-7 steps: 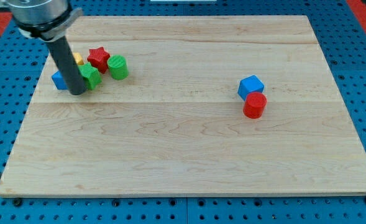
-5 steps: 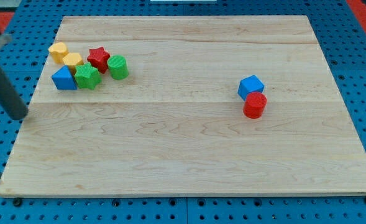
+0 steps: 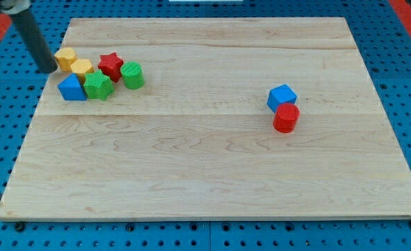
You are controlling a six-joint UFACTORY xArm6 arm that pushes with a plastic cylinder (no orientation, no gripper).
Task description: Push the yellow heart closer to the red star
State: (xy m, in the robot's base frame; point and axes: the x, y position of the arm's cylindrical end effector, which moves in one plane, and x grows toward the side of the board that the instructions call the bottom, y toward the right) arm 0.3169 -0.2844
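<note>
A yellow hexagon (image 3: 81,67) lies near the board's top left, just left of the red star (image 3: 110,65) and close to or touching it. The yellow heart sits up-left of the hexagon. My tip (image 3: 47,69) is at the board's left edge, just left of the heart, with the rod rising toward the view's top left. A blue triangle (image 3: 71,88) and a green block (image 3: 98,86) lie just below the hexagon. A green cylinder (image 3: 132,74) is right of the star.
A blue cube (image 3: 282,96) and a red cylinder (image 3: 286,118) touch each other at the right middle of the wooden board (image 3: 212,174). Blue pegboard surrounds the board.
My tip left the block cluster, swung out past the board's left edge, then moved up to beside the yellow heart. The blocks hold the same places.
</note>
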